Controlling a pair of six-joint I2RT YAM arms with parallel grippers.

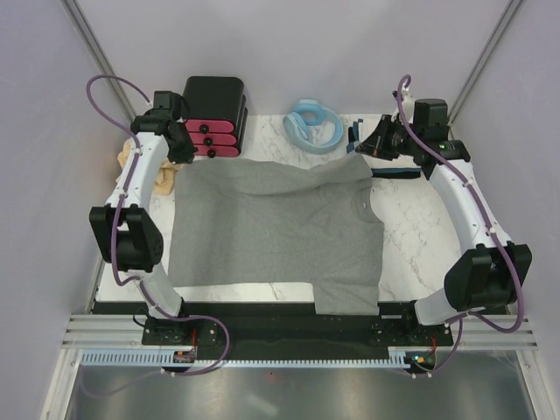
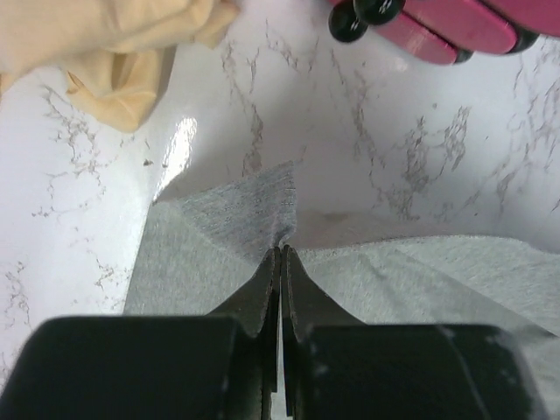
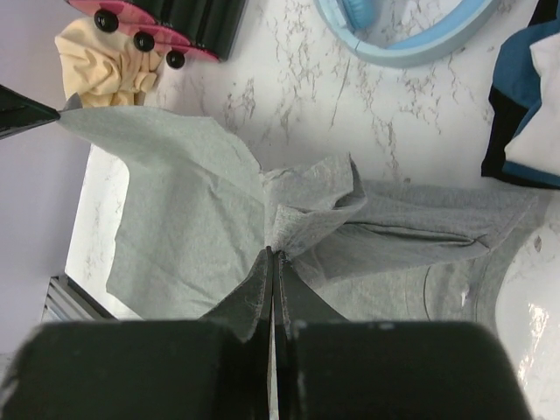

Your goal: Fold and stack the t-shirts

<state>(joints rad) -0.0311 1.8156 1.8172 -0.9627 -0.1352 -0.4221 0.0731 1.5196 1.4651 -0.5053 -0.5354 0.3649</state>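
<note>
- Marble table [image 1: 411, 236] carries a grey shirt [image 1: 280, 236], spread just in front of the box [image 1: 214, 114].
- Left gripper [image 2: 282, 254] is clamped on the shirt's corner nearest the box.
- Right gripper [image 3: 273, 254] pinches bunched grey cloth at the far corner, well right of the box.
- Tan shirt [image 2: 114, 44] lies crumpled left of the box.
- Headphones sit right of the box, and past them lies what seems to be a navy shirt [image 3: 525, 96].
</note>
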